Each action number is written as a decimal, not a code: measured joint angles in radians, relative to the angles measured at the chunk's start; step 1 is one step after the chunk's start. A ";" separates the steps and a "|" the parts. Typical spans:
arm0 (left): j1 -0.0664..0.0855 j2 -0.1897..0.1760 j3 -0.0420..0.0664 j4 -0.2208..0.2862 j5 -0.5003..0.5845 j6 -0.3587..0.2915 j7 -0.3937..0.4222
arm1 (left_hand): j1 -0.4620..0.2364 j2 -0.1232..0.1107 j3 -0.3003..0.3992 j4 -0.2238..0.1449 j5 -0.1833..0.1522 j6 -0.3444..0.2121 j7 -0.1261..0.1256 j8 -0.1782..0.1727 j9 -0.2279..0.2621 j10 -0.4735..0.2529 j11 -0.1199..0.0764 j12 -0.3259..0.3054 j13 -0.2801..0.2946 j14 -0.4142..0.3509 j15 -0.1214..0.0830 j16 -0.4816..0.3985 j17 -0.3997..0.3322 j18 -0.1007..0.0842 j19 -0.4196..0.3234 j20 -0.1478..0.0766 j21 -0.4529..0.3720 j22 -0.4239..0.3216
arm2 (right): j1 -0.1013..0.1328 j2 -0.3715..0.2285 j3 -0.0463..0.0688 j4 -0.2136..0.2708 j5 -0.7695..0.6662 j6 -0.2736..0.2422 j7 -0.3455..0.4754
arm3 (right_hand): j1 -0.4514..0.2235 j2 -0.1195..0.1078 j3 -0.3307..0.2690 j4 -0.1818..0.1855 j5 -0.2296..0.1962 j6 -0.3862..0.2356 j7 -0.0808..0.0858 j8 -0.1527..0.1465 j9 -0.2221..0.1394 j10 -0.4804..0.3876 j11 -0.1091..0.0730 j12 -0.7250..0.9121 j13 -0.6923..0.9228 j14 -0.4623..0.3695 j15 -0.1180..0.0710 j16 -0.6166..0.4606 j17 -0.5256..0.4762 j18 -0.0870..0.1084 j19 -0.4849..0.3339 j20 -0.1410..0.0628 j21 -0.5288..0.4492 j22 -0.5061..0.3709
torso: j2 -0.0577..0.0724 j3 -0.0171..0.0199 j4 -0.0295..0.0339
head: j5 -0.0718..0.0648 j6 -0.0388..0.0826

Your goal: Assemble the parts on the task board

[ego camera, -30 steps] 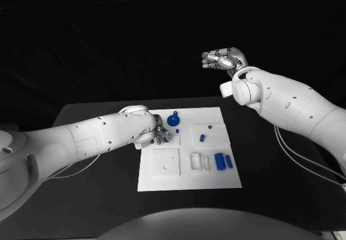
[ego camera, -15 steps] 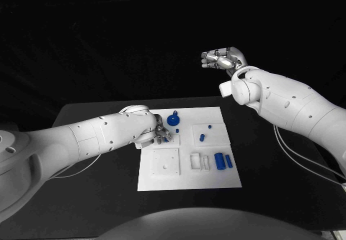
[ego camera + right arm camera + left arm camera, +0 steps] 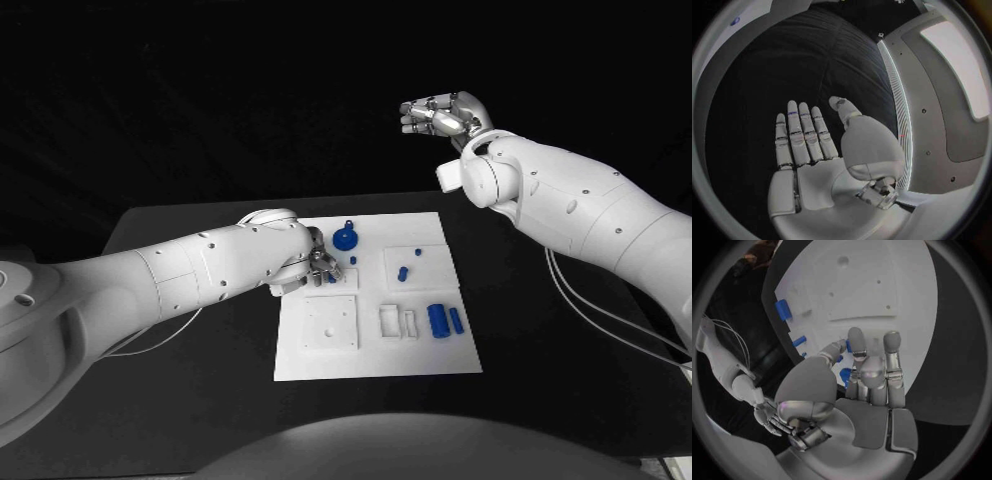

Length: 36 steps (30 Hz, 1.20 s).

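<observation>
Task board: flat white plate (image 3: pixel 378 296) lying mid-table on the black table (image 3: pixel 188 400), its smooth face cut with shallow recesses and small holes.
Parts: small glossy blue pieces; a round knob-like one (image 3: pixel 346 240) near the far edge, two short pegs (image 3: pixel 405 271) in the middle, two stubby cylinders (image 3: pixel 447 322) lying side by side near my right edge of the board.
Left hand: my silver left hand (image 3: pixel 315 268) is low over the board's far left section, fingertips (image 3: pixel 856 337) drawn narrow around a small blue piece (image 3: pixel 847 345); whether I truly pinch it, I cannot tell. I judge I am there to seat it.
Right hand: my right hand (image 3: pixel 817 150) is raised well clear, part open, fingers loosely curled, holding nothing, probably to keep out of the way.
</observation>
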 measured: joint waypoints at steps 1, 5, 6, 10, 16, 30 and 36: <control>0.000 0.000 0.000 0.000 0.000 0.000 0.001 | 0.006 -0.008 -0.005 0.015 -0.008 0.002 -0.002 0.000 -0.002 0.000 0.000 0.000 0.000 -0.003 -0.003 0.000 -0.001 0.000 0.000 0.000 -0.003 0.000 | 0.000 0.000 0.000 0.000 0.000 0.000 0.000 | 0.000 0.000 0.000 0.000 0.000 0.000 0.000 0.000 0.000 0.000 0.000 0.000 0.000 0.000 0.000 0.000 0.000 0.000 0.000 0.000 0.000 0.000 | 0.000 -0.0002 0.0003 | -0.001 0.000; -0.002 -0.001 0.000 -0.002 0.000 -0.001 0.004 | 0.007 -0.025 -0.021 0.043 -0.043 0.011 -0.011 0.000 -0.007 0.000 0.000 0.000 0.000 -0.003 -0.003 0.000 -0.003 0.001 0.000 0.000 -0.003 0.000 | 0.000 0.000 0.000 0.000 0.000 0.000 0.000 | 0.000 0.000 -0.006 0.002 0.000 -0.007 -0.001 0.000 0.000 0.000 0.000 0.000 0.000 -0.002 0.002 0.000 0.000 0.000 -0.003 0.003 0.000 0.000 | 0.000 -0.0001 0.0008 | -0.001 0.000; -0.002 -0.001 0.000 -0.002 0.000 -0.001 0.005 | 0.009 -0.030 -0.024 0.049 -0.053 0.011 -0.011 0.000 -0.007 0.000 0.000 0.000 0.000 -0.005 -0.005 0.000 -0.004 0.001 0.000 0.000 -0.006 0.000 | 0.000 -0.001 0.000 0.000 0.000 0.000 0.000 | 0.000 0.000 -0.009 0.003 0.000 -0.007 0.000 0.000 0.000 0.000 0.000 0.000 0.000 -0.003 0.003 0.000 0.000 0.000 -0.003 0.003 0.000 0.000 | 0.000 -0.0001 0.0009 | -0.001 0.000; -0.003 -0.004 -0.001 -0.002 -0.001 -0.001 0.007 | 0.017 -0.047 -0.046 0.082 -0.103 0.108 -0.095 0.000 -0.010 -0.014 -0.014 0.000 0.002 -0.009 -0.009 -0.004 -0.004 0.001 0.000 0.000 -0.007 0.000 | 0.000 -0.001 0.000 0.000 0.001 -0.001 0.000 | 0.000 0.000 -0.016 0.003 0.000 -0.010 0.003 0.000 -0.001 -0.004 -0.004 0.000 0.000 -0.004 0.003 0.000 -0.001 0.000 -0.003 0.003 0.000 0.000 | 0.000 -0.0008 0.0010 | -0.002 -0.001; -0.005 -0.010 -0.002 -0.002 -0.001 -0.002 0.010 | 0.027 -0.046 -0.189 0.143 -0.171 0.123 -0.119 0.000 -0.001 -0.022 -0.022 -0.005 0.004 -0.008 -0.008 -0.008 -0.015 0.001 0.004 -0.004 -0.012 0.000 | 0.000 -0.001 0.000 0.000 0.001 -0.002 -0.001 | 0.000 0.000 -0.040 0.004 0.000 -0.015 0.001 0.000 -0.001 -0.007 0.000 0.000 0.000 -0.014 0.006 0.000 -0.001 0.000 -0.033 0.007 -0.005 -0.001 | 0.000 -0.0011 0.0014 | -0.002 -0.002; -0.006 -0.031 -0.002 0.006 0.002 -0.010 0.018 | 0.032 -0.063 -0.223 0.259 -0.316 0.127 -0.115 0.000 0.020 -0.022 -0.022 -0.005 0.009 -0.008 -0.008 -0.008 -0.018 0.001 0.007 -0.008 -0.016 0.000 | 0.000 -0.002 0.000 -0.002 0.002 -0.005 -0.002 | 0.000 0.000 -0.049 0.007 0.000 -0.015 0.001 0.000 -0.001 -0.007 0.000 0.000 0.000 -0.017 0.010 0.000 0.000 0.000 -0.068 0.010 -0.006 -0.003 | 0.000 -0.0011 0.0010 | -0.003 0.000; -0.005 -0.050 0.007 0.024 0.009 -0.010 0.018 | 0.014 -0.090 -0.236 0.300 -0.342 0.131 -0.112 0.000 0.022 -0.022 -0.022 -0.005 0.010 -0.008 -0.008 -0.008 -0.018 0.001 0.007 -0.008 -0.016 0.000 | -0.001 -0.003 0.000 -0.002 0.002 -0.006 -0.003 | 0.000 0.000 -0.050 0.005 0.000 -0.015 0.001 0.000 -0.001 -0.007 0.000 0.000 0.000 -0.017 0.010 0.000 0.000 0.000 -0.069 0.008 -0.006 -0.003 | -0.001 -0.0009 0.0010 | -0.003 0.002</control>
